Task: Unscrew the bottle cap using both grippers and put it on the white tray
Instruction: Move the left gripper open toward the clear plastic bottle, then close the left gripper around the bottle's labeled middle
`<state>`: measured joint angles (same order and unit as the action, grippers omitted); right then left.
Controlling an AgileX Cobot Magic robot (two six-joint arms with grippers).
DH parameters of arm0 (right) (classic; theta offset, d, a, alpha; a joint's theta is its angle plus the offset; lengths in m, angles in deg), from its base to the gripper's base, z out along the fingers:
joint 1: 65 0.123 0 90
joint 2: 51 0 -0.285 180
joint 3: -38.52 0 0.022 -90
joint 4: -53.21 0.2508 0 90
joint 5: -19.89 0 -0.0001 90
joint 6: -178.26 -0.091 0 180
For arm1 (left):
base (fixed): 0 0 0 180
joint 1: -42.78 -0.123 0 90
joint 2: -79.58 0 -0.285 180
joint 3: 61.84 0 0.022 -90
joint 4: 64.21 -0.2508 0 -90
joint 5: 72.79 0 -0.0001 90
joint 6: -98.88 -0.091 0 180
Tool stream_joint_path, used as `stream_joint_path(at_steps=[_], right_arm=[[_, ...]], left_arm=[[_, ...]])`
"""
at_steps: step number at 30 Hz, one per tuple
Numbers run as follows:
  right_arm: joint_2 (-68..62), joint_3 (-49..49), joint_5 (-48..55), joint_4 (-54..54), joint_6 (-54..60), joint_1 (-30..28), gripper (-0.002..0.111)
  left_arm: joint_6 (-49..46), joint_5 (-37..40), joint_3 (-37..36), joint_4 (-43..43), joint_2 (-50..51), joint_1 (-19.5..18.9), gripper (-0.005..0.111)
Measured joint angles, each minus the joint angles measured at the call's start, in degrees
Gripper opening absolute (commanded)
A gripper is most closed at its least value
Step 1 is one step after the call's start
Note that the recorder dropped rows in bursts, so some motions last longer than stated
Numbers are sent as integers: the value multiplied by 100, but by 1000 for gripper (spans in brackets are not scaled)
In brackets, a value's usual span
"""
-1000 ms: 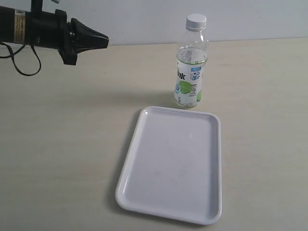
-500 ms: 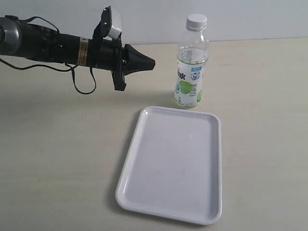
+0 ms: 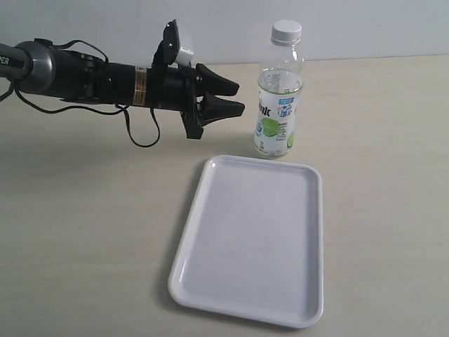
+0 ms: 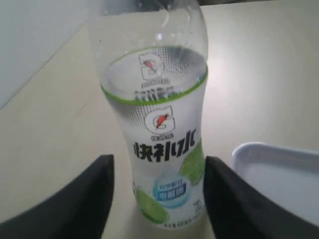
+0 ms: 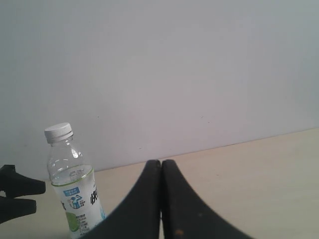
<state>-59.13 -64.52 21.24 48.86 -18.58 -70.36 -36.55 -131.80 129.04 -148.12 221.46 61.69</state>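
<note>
Bottle cap (image 3: 286, 30) sits on the neck of the bottle (image 3: 278, 105). The bottle stands upright just ahead of the left gripper (image 3: 240, 97), not touching it. That gripper's jaws are parted and empty. White tray (image 3: 188, 232) lies flat, lower down, to one side of it. Right gripper (image 5: 160, 164): fingers pressed together, nothing held, bottle well ahead of it.

a pale beige flat tabletop (image 3: 84, 232) fills the frame up to a grey wall. a slim clear plastic bottle with a white and green lime label (image 3: 278, 105) stands upright at upper centre-right. a large glossy white rectangular plastic tray (image 3: 249, 239) lies flat just below it, lower middle.
</note>
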Motion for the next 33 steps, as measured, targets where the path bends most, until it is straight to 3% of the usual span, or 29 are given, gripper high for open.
stream_joint_path(at_steps=[11, 19, 28, 33], right_arm=[[0, 0, 0, 0, 0, 0, 0], [0, 0, 0, 0, 0, 0, 0], [0, 0, 0, 0, 0, 0, 0], [0, 0, 0, 0, 0, 0, 0]], left_arm=[[0, 370, 20, 530, 56, 286, 84], [-386, 531, 32, 833, 283, 612, 84], [-515, 613, 32, 1849, 537, 612, 84], [-539, 613, 32, 1914, 637, 673, 84]])
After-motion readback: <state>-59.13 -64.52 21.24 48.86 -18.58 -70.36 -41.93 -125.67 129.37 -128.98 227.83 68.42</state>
